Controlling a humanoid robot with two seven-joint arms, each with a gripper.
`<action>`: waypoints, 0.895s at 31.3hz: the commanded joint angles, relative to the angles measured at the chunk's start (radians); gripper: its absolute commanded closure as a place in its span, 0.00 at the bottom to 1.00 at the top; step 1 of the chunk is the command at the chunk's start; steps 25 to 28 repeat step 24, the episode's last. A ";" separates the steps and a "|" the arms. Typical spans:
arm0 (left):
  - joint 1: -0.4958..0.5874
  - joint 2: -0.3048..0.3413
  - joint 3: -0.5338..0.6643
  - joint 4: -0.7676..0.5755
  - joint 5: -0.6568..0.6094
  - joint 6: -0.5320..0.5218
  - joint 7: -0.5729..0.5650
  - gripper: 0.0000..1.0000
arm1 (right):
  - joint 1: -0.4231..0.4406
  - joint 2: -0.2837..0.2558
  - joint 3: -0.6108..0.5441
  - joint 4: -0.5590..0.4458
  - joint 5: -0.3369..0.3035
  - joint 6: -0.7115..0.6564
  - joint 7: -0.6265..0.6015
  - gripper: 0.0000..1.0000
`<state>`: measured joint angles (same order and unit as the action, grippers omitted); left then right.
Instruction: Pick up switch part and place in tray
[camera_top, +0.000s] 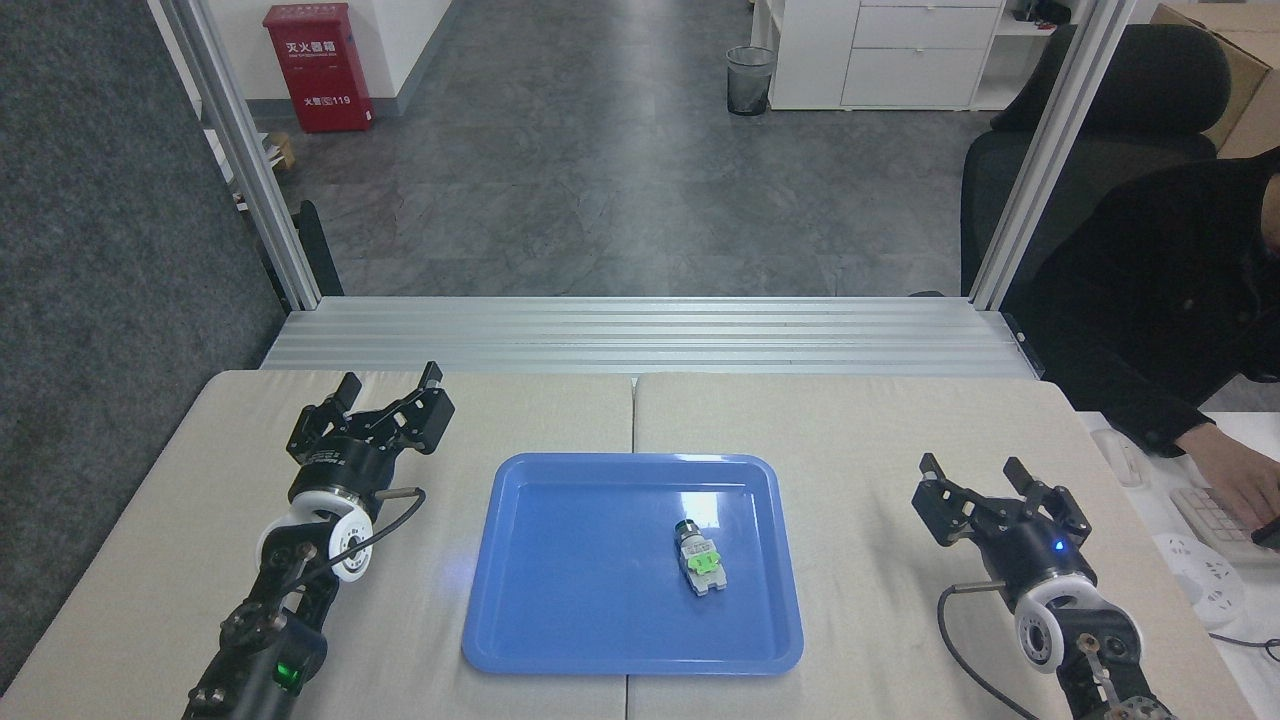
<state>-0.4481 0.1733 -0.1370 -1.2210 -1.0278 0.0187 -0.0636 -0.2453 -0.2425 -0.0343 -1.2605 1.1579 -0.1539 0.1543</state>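
Observation:
The switch part (701, 560), a small white-grey block with a green clip and a dark round end, lies inside the blue tray (560, 610), right of its middle. My right gripper (972, 467) stands open over the table well to the right of the tray, with nothing between its fingers. To the left of the tray, my left gripper (390, 376) is open and empty above the table's far left part.
A person in a black sleeve (1150, 330) sits at the right with a hand (1235, 480) on a keyboard (1225, 520). An aluminium frame rail (640, 335) borders the table's far edge. A seam (632, 410) divides the two beige table pads.

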 joint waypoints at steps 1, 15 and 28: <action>-0.001 0.000 0.000 0.000 0.000 0.000 0.001 0.00 | 0.018 -0.037 -0.049 -0.025 -0.004 0.001 0.002 0.01; 0.000 0.000 0.000 0.000 0.000 0.000 0.001 0.00 | 0.027 -0.026 -0.049 -0.037 -0.004 0.001 0.002 0.01; 0.000 0.000 0.000 0.000 0.000 0.000 0.001 0.00 | 0.027 -0.024 -0.049 -0.037 -0.004 0.001 0.002 0.01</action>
